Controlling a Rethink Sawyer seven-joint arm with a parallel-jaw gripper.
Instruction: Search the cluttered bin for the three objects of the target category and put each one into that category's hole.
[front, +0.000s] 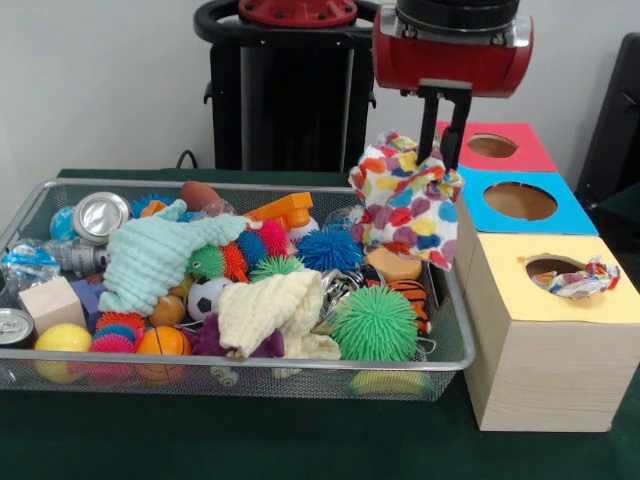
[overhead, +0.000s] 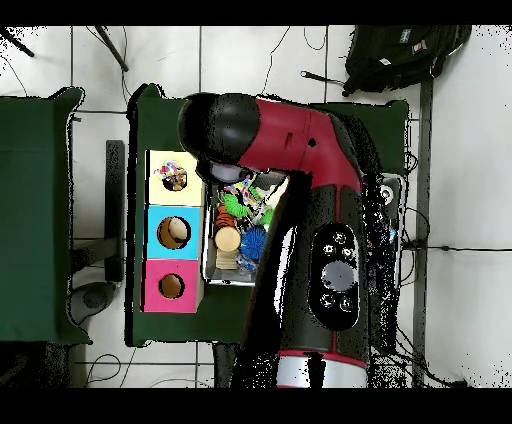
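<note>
I count three boxes in a row beside the wire bin (front: 455, 345), each with one round hole in its top: a yellow box (front: 560, 340), a blue box (front: 520, 203) behind it and a red box (front: 495, 146) farthest from me. From above I see the same three tops in a line along the bin's side. A crumpled patterned cloth scrap (front: 580, 278) sits in the yellow box's hole, partly hanging out over the rim.

The gripper (front: 440, 150) hangs above the bin's corner nearest the blue box, and its two dark fingers pinch the top of a polka-dot cloth (front: 405, 205), soft and bunched, which dangles clear over the bin's edge.

Inside the bin, which is a metal mesh basket, I count two more cloths, both knitted and limp: a mint cloth (front: 150, 260) toward the middle-left and a cream cloth (front: 270, 312) near the front wall. Among them lie spiky rubber balls, at least six that I can tell: one large green ball (front: 375, 322) by the cream cloth, one blue ball (front: 328, 250) behind it, and smaller green, red, pink and multicoloured ones. There are two cans (front: 100, 215), shiny metal cylinders, at the bin's left end, one wooden block (front: 50, 303), one small football (front: 207, 297), one smooth yellow ball (front: 62, 338) and one orange ball (front: 162, 342) along the front wall
</note>
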